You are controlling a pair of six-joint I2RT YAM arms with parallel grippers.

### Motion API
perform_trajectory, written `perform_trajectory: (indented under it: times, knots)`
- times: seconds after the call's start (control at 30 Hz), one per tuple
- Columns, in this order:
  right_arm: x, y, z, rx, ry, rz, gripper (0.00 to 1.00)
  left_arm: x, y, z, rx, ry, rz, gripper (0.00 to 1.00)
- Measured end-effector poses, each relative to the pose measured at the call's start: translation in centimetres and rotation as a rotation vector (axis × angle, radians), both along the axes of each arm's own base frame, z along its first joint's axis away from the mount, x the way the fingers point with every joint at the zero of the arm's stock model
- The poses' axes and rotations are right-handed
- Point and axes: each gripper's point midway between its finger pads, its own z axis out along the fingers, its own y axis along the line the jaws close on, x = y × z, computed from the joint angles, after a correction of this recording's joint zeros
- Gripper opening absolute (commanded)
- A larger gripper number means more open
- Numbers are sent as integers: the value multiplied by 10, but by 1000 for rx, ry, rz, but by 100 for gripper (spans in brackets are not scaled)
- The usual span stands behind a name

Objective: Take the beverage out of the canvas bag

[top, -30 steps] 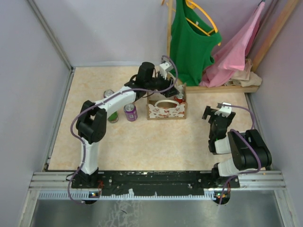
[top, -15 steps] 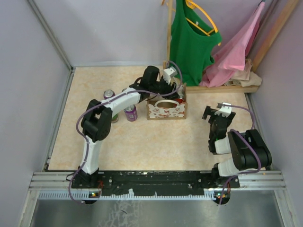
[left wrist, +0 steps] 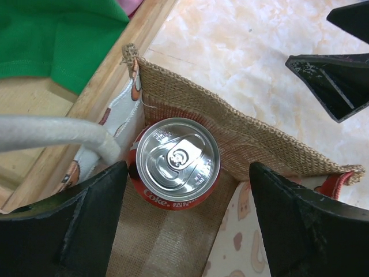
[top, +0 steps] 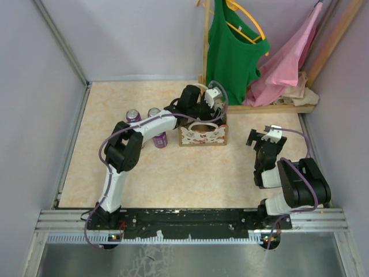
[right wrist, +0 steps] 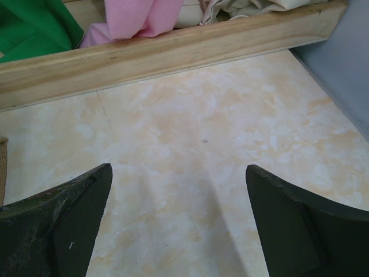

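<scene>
Your left claw (left wrist: 185, 171) hangs open over the canvas bag (left wrist: 242, 130). One black finger is at 9 o'clock and the other at 3 o'clock of the red Coke can (left wrist: 176, 158), and neither visibly presses on it. The can stands upright inside the bag with its silver top and pull tab facing up. It is tucked into the corner where the burlap-lined wall meets the patterned side, just beside the white loop handle (left wrist: 57, 133).

From above, you see the left arm stretched out to the bag. The bag sits on the worktop (top: 173, 173) just in front of the wooden rack (top: 271, 108), where a green top (top: 230, 52) and a pink cloth (top: 285, 63) hang. Purple cans (top: 159, 138) stand near the bag at its 9 o'clock.

Your right claw (right wrist: 177, 173) is also spread wide and holds nothing. It is over the marbled worktop at 3 o'clock of the bag, well apart from it.
</scene>
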Motion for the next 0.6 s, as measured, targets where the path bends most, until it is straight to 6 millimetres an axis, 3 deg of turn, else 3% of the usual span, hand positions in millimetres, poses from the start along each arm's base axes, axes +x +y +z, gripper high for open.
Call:
perform_trajectory:
  times: [0.27,0.47,0.53,0.6]
  knots:
    - [0,0,0,0,0,0,99,9,-3,-13,42,-37,30,93]
    - [0,0,0,0,0,0,99,19,-2,-26,79,-54,62,86]
    - [0,0,0,0,0,0,99,21,-4,-29,86,-60,64,72]
    - [0,0,0,0,0,0,99,22,-4,-31,91,-63,67,48]
